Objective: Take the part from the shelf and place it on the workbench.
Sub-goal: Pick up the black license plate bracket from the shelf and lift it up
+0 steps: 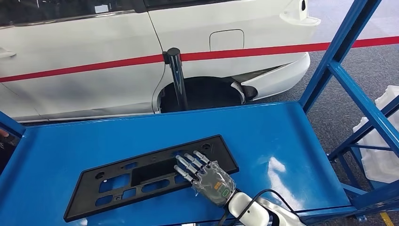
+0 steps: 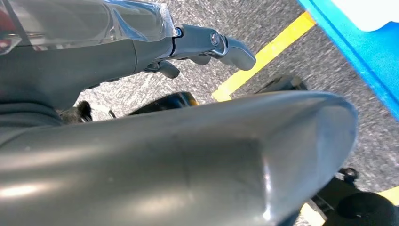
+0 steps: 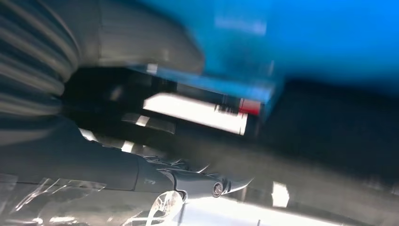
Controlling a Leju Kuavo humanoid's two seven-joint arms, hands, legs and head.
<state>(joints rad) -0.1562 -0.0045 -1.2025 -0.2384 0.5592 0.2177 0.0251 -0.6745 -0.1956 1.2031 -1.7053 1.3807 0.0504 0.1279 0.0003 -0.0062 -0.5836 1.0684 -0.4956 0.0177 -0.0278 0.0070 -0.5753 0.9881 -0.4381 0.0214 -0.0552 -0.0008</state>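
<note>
1. The black part [image 1: 150, 176], a flat frame with cut-outs, lies on the blue table [image 1: 277, 141].
2. The right hand [image 1: 207, 174] rests on the part's right end, fingers [image 1: 188, 162] extended flat; a grip cannot be confirmed.
3. The left hand [image 2: 207, 44] hangs above the floor [image 2: 282, 23], fingers extended, holding nothing.

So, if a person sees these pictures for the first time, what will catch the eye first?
Probably the long black plastic part lying flat on the bright blue shelf, with the robot's right hand resting on its near right end, fingers stretched out. Behind the shelf stands a white car, crossed by a red barrier tape on a black post.
</note>
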